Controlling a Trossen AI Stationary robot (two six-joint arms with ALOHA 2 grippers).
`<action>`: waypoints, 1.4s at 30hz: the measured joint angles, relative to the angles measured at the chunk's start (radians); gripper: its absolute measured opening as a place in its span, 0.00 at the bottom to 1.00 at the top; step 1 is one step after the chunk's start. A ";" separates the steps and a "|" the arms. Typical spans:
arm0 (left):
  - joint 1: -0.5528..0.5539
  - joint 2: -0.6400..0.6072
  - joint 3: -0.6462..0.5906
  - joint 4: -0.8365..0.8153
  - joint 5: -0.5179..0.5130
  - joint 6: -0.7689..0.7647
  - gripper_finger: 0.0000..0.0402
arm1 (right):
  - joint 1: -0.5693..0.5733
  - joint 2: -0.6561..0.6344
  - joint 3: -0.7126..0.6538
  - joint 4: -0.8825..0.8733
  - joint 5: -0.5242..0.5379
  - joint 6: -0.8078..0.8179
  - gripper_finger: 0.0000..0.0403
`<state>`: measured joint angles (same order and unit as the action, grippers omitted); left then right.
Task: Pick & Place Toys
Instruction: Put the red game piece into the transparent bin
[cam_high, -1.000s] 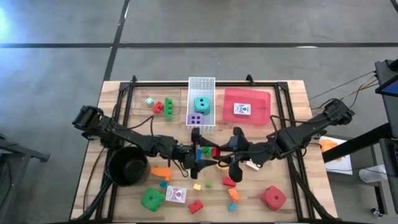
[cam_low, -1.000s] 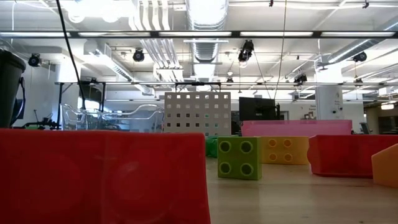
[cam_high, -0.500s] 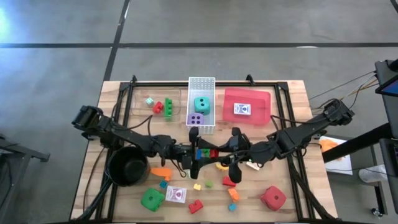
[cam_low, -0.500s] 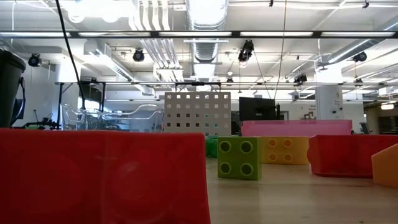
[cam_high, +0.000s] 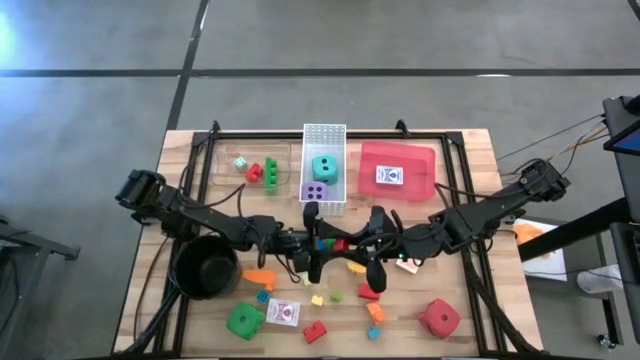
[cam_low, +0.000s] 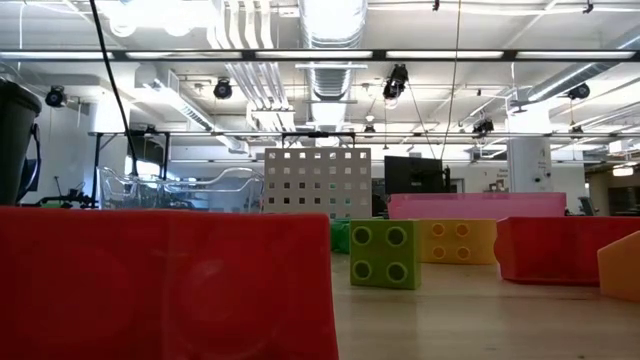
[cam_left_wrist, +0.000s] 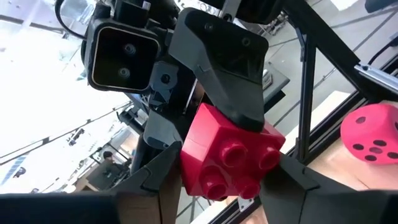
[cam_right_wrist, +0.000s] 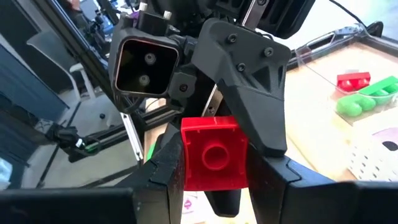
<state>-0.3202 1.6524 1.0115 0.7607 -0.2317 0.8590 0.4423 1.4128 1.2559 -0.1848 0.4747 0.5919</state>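
Over the middle of the table my two grippers meet tip to tip around one red brick (cam_high: 340, 244), held high above the wood. My left gripper (cam_high: 328, 244) reaches in from the table's left and my right gripper (cam_high: 352, 244) from its right, and only the right one is shut on the brick. The left wrist view looks onto the brick's studs (cam_left_wrist: 233, 158), and the right wrist view onto its hollow underside (cam_right_wrist: 214, 155). A green die (cam_high: 244, 320), a red die (cam_high: 439, 318), a card pack (cam_high: 283, 312) and several small bricks lie on the near half of the table. My left gripper is closing on two opposite sides of the red brick (cam_left_wrist: 186, 168) with its two fingers. It comes about level from the table's left. The brick is lifted clear, its studs turned toward this wrist. My right gripper pinches the brick's other pair of sides (cam_right_wrist: 186, 163) between its two fingers. It comes from the table's right, slanting slightly down. The brick's hollow underside faces this wrist.
A white perforated basket (cam_high: 324, 134) at the far middle holds a teal die (cam_high: 323, 168) and a purple die (cam_high: 315, 190). A red tray (cam_high: 420, 160) with a card pack stands to its right and a clear tray (cam_high: 225, 165) to its left. A black pot (cam_high: 208, 268) is at the left.
My left gripper's fingers have closed in on the red brick that my right gripper holds up. Both wrists have rolled a little, and the brick has stayed in the air at the same spot.
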 joint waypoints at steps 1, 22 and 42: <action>-0.001 0.000 0.000 -0.001 0.000 0.000 0.42 | 0.000 0.000 -0.001 -0.001 0.000 0.000 0.30; -0.006 0.002 -0.002 -0.005 0.008 -0.116 0.38 | -0.002 -0.001 -0.009 -0.025 0.000 -0.019 0.73; -0.006 -0.007 -0.003 -0.043 -0.136 -0.160 0.38 | -0.002 -0.002 -0.006 -0.089 0.152 0.007 0.77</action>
<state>-0.3264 1.6449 1.0080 0.7181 -0.3682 0.6993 0.4400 1.4105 1.2499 -0.2733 0.6263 0.5994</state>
